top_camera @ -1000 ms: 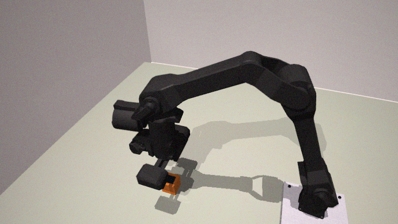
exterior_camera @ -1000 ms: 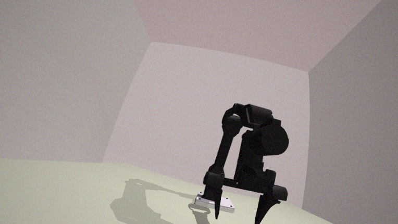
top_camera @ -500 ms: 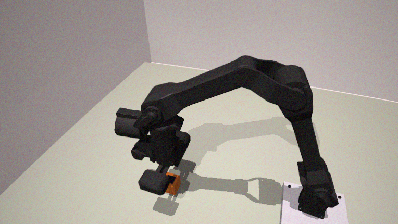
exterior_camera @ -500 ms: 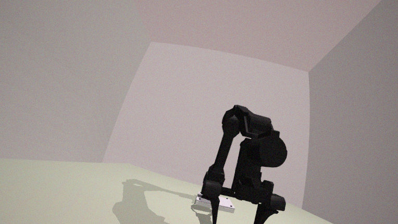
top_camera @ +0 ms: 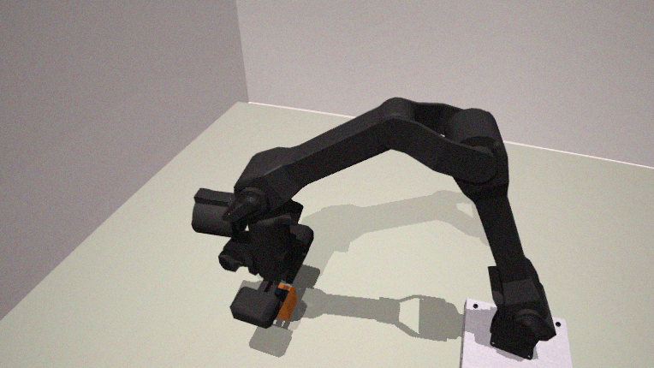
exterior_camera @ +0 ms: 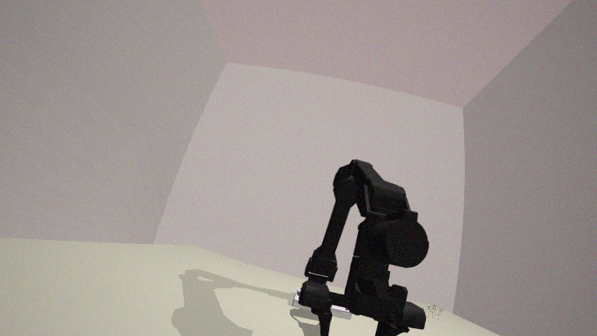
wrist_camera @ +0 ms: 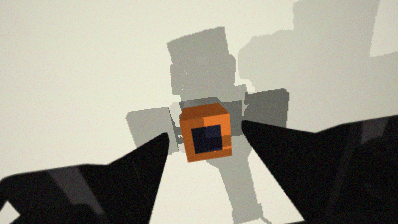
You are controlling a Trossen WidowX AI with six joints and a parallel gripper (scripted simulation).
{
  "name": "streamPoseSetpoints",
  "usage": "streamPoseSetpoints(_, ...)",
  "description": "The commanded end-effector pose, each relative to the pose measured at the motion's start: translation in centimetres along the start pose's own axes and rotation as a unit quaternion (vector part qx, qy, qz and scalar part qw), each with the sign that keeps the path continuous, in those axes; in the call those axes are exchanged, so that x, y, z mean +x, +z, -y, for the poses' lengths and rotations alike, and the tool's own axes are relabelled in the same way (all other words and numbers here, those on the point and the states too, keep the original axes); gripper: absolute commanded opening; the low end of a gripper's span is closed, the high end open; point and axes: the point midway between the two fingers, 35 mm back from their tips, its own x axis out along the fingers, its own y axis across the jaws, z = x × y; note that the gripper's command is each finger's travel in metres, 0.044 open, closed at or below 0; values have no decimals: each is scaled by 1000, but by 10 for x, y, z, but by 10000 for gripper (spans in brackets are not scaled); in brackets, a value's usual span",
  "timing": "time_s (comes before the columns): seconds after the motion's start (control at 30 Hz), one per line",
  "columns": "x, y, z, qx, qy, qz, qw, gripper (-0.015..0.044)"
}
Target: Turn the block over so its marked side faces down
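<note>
An orange block (top_camera: 287, 305) (wrist_camera: 204, 117) rests on the pale green table (top_camera: 137, 283) with its dark blue marked square facing up toward the wrist camera. My gripper (top_camera: 277, 318) (wrist_camera: 205, 130) (exterior_camera: 353, 327) is low over the table with one finger on each side of the block. In the wrist view a narrow gap shows between each fingertip and the block's sides, so the fingers are open and not touching it. In the exterior view the block is out of frame, below the bottom edge.
The arm's white base plate (top_camera: 476, 338) (exterior_camera: 341, 311) sits at the table's front right. Grey walls (top_camera: 114, 91) stand along the table's far and left edges.
</note>
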Motion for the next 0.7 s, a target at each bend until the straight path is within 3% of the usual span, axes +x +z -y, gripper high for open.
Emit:
streamPoseSetpoints(0.0,1,0,-1,0,3,0,1000,256)
streamPoseSetpoints(0.13,1,0,-1,0,3,0,1000,151)
streamPoseSetpoints(0.67,1,0,-1,0,3,0,1000,45)
